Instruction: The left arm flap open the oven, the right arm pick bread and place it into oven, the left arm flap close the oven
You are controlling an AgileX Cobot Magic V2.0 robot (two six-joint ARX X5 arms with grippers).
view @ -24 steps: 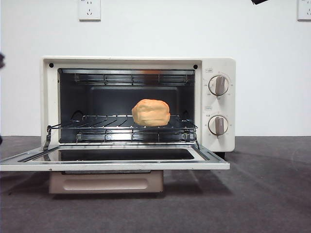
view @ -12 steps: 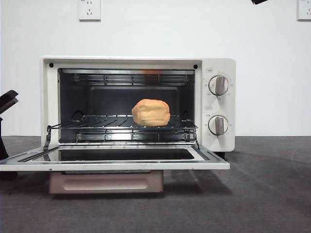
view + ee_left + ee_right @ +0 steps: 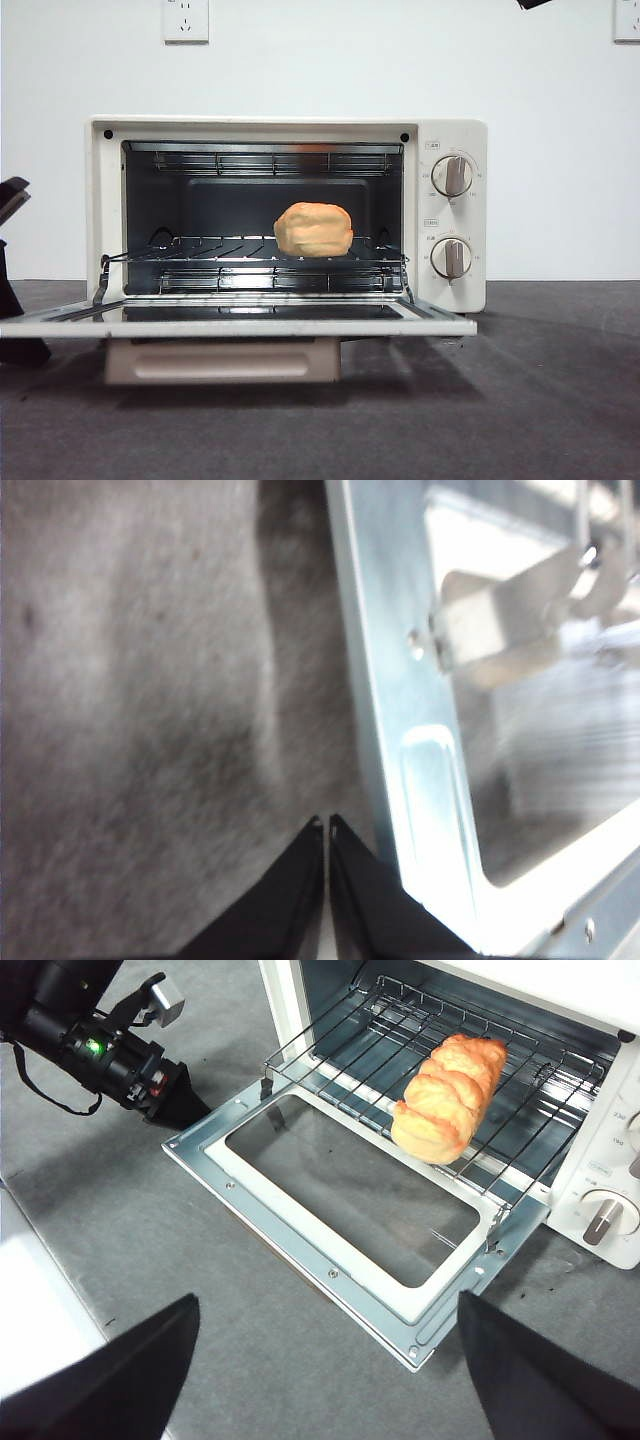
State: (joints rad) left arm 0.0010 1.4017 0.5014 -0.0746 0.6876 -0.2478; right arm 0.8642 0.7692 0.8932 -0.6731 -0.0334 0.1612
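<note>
The cream oven (image 3: 450,130) stands with its door (image 3: 240,326) folded down almost level, the beige handle (image 3: 222,362) hanging under it. On the wire rack (image 3: 200,250) lies the golden bread (image 3: 313,229), also in the right wrist view (image 3: 445,1095), right of centre. My left gripper (image 3: 325,825) is shut with nothing in it, low at the door's left corner, its tips close beside the metal frame (image 3: 390,710). From the right wrist its black arm (image 3: 110,1050) shows by that corner. My right gripper (image 3: 327,1305) hangs open and wide, high above the door.
The oven's two knobs (image 3: 452,176) sit on its right panel. Dark grey cloth (image 3: 540,400) covers the table around the oven. A white wall with sockets (image 3: 185,18) stands behind. A black tip of the right arm (image 3: 535,3) shows at the top edge.
The left arm has come in from the left edge and sunk to the door's corner. The door's front edge now sits a little higher than before.
</note>
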